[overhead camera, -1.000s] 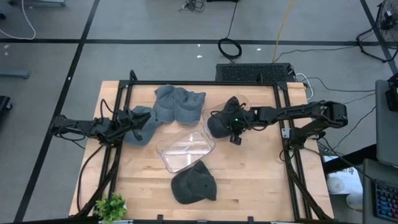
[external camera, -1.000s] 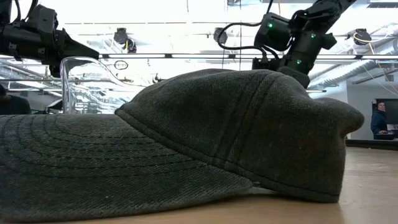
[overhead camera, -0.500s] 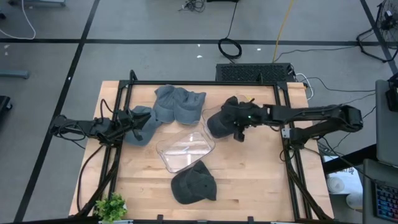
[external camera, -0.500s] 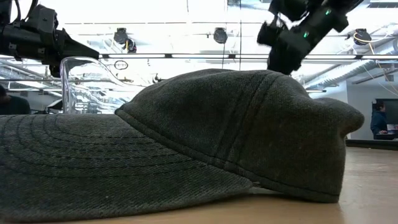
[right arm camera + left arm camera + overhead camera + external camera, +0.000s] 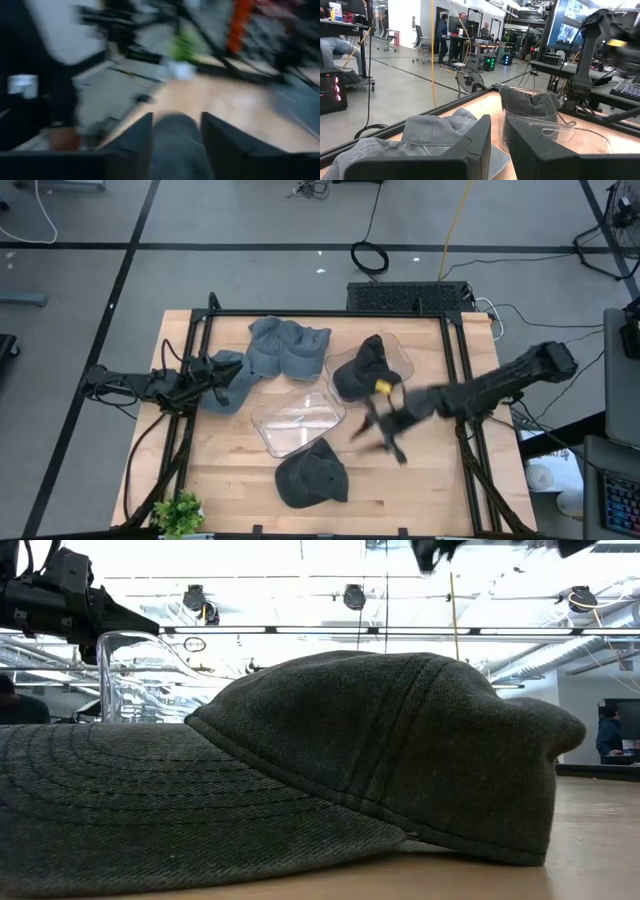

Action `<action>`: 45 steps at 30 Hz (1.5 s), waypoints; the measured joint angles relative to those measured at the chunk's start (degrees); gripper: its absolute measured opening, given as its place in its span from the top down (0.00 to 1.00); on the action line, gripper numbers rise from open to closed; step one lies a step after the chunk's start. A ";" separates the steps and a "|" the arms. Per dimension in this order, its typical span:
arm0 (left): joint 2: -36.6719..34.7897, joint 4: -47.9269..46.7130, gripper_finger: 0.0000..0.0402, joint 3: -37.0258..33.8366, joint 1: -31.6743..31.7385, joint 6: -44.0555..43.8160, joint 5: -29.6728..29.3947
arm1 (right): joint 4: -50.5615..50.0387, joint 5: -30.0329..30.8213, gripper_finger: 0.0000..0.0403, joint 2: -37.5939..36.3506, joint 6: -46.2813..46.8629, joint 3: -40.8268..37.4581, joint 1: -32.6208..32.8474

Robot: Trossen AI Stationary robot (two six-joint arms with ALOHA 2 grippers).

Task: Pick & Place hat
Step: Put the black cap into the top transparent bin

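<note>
While the dark hat [image 5: 312, 476] lies flat at the desk's [image 5: 430, 480] near edge, below the clear bin [image 5: 297, 420], right pincer [image 5: 385, 427] hangs nearby, fingers parted, empty. Left pincer [image 5: 215, 376] waits by the grey hats [image 5: 285, 347], fingers nearly closed. Risk, judged: limp fabric slipping from a shallow pinch.

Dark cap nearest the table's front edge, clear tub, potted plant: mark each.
dark cap [image 5: 311, 476], high view, crown.
clear tub [image 5: 296, 420], high view, floor.
potted plant [image 5: 179, 513], high view, leaves.
</note>
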 joint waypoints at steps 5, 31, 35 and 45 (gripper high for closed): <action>-0.01 0.02 0.83 0.00 0.01 0.00 -0.01 | 2.85 15.49 0.32 8.67 -2.75 0.88 10.95; 0.00 -0.02 0.83 0.00 0.00 0.00 0.00 | -24.93 11.67 0.32 31.83 24.36 19.06 7.06; -0.01 -0.02 0.83 0.00 0.00 0.00 0.00 | -23.47 10.15 0.32 32.46 25.59 19.06 7.09; -0.01 -0.02 0.83 0.00 0.01 0.00 0.00 | -17.62 10.30 0.50 32.42 23.32 19.06 6.51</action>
